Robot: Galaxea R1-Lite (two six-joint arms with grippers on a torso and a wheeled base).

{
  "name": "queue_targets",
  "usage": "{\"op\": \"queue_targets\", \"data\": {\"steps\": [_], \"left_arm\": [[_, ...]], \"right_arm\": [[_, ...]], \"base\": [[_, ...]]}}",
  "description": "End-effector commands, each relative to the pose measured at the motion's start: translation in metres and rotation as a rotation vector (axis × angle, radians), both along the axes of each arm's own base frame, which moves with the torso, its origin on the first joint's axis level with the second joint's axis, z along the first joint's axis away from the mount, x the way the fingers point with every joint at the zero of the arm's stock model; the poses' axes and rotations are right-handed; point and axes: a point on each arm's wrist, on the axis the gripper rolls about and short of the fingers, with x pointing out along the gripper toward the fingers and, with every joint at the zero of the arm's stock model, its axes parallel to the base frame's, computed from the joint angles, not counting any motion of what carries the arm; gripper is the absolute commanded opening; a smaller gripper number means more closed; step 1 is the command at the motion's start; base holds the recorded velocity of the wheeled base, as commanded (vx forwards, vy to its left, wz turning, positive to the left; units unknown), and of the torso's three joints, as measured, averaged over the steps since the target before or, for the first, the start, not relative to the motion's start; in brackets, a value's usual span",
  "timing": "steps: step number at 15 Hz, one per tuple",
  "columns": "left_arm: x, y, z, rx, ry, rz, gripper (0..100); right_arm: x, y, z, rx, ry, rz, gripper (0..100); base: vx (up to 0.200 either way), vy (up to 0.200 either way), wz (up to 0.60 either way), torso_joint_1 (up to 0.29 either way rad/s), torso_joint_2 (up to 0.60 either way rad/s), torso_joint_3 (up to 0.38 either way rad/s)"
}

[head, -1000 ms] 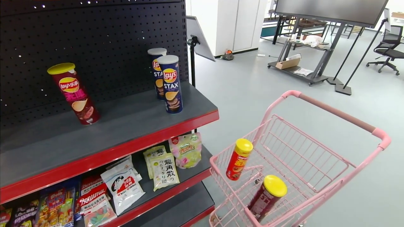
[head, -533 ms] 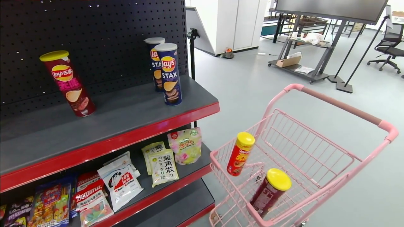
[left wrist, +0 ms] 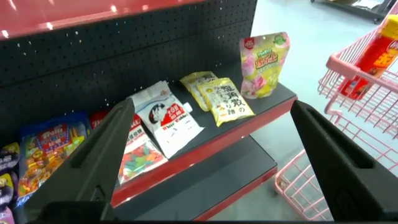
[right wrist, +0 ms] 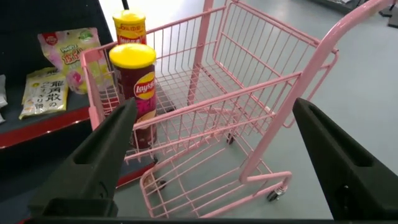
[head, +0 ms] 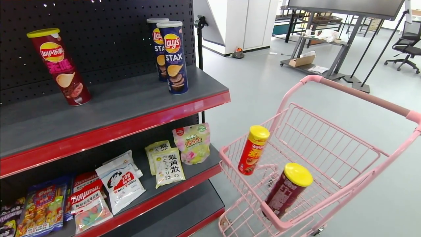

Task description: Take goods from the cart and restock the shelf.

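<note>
Bars of the pink cart [right wrist: 273, 81] hide the maroon can [right wrist: 137, 93] at its base; it stands near upright, yellow lid up, just ahead of the right gripper [right wrist: 214, 102], spread wide and empty. The left gripper [left wrist: 211, 106], likewise spread, faces snack bags [left wrist: 168, 121].

Two chip cans [head: 254, 149] [head: 288, 189] — tilted, in cart [head: 361, 95]

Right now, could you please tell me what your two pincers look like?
Both the left pincer and the right pincer have two plain matte black fingers, broad and flat-faced, tapering toward blunt tips.
</note>
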Motion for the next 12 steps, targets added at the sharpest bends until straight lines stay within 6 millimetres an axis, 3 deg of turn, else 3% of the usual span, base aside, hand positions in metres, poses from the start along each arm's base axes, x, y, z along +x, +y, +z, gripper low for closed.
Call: {"op": "queue_targets", "data": {"steps": [1, 3, 4, 5, 6, 7, 10, 12], "left_arm": [[0.000, 0.000, 0.000, -0.001, -0.001, 0.000, 100], [0.000, 0.000, 0.000, -0.001, -0.001, 0.000, 100], [0.000, 0.000, 0.000, -0.001, -0.001, 0.000, 100], [0.000, 0.000, 0.000, -0.001, -0.001, 0.000, 100], [0.000, 0.000, 0.000, -0.001, -0.001, 0.000, 100], [0.000, 0.000, 0.000, -0.001, -0.001, 0.000, 100], [0.000, 0.000, 0.000, -0.001, -0.001, 0.000, 100], [0.000, 0.000, 0.000, -0.001, -0.001, 0.000, 100]], "right_arm": [[0.001, 0.000, 0.001, -0.006, 0.015, -0.001, 100], [0.001, 0.001, 0.001, -0.011, 0.005, 0.036, 100], [-0.002, 0.003, 0.032, -0.005, -0.028, 0.164, 100], [0.018, 0.004, 0.091, 0.046, 0.031, 0.191, 100], [0.046, 0.004, 0.128, 0.120, 0.094, 0.186, 100], [0.070, 0.006, 0.130, 0.126, 0.192, 0.221, 100], [0.112, 0.023, 0.073, 0.174, 0.471, 0.391, 100], [0.140, 0.031, 0.045, 0.188, 0.538, 0.398, 100]], "base": [[0.000, 0.000, 0.00, -0.100, 0.32, 0.207], [0.000, 0.000, 0.00, -0.044, 0.15, 0.098], [0.000, 0.000, 0.00, -0.017, 0.07, 0.051], [0.000, 0.000, 0.00, 0.000, 0.00, 0.000], [0.000, 0.000, 0.00, 0.000, 0.00, 0.000], [0.000, 0.000, 0.00, 0.000, 0.00, 0.000], [0.000, 0.000, 0.00, 0.000, 0.00, 0.000], [0.000, 0.000, 0.00, 0.000, 0.00, 0.000]]}}
